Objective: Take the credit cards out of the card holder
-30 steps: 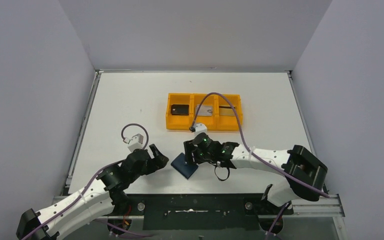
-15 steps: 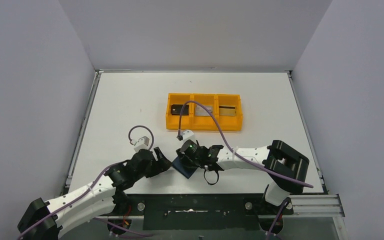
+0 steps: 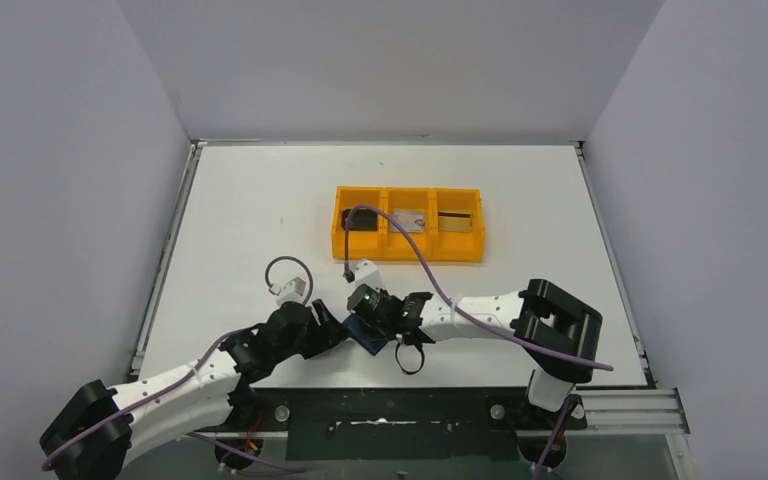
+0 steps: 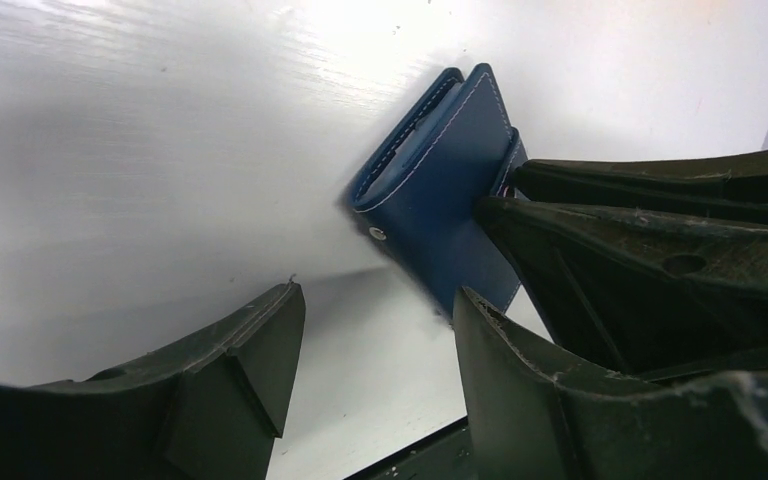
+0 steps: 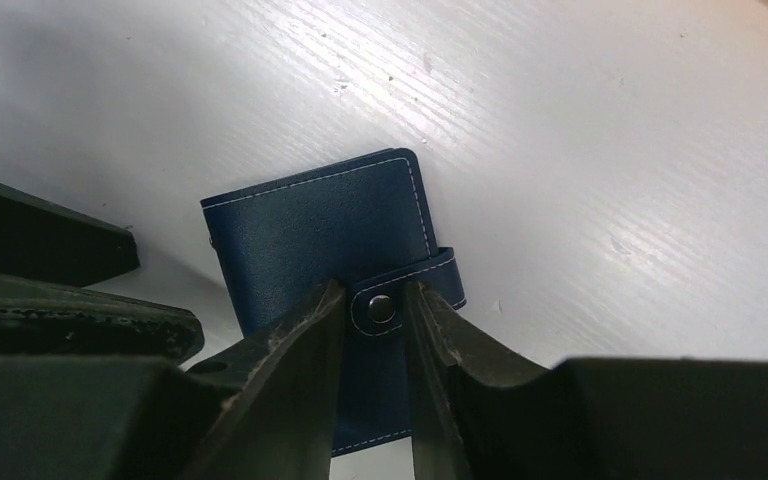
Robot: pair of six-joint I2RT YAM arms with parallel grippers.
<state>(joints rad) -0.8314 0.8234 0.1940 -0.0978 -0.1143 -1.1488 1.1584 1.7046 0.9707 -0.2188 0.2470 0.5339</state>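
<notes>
The right claw (image 5: 375, 300) was found lowered onto the card holder (image 5: 310, 235), which lay folded shut and flat on the table (image 3: 260, 220). Its two fingertips stood a narrow gap apart, one on either side of the snap stud (image 5: 382, 309) of the closing tab (image 5: 445, 280). The tab was fastened across the holder's edge, and its free end lay between the fingertips. Both tips appeared to touch the navy cover, but whether they gripped the tab or only pressed beside the stud could not be determined. Most of the cover extended ahead of this claw's tips, and the rest was hidden beneath its fingers. The left claw (image 4: 378, 293) was spread wide, with only bare table between its tips. The holder lay just ahead of that gap, offset toward the finger on the right of the wrist view and apart from both tips. Its folded spine was turned toward this claw. From above, the holder sat between the two claws, close to both. The orange tray (image 3: 408, 250) stood well beyond both claws, toward the far side of the table and apart from the holder. The silver-grey card (image 3: 410, 221) lay in its middle compartment. The gold-tan card (image 3: 457, 222), with its dark stripe, lay in the compartment on the right arm's side, and a dark item (image 3: 360, 218) lay in the compartment on the left arm's side.
</notes>
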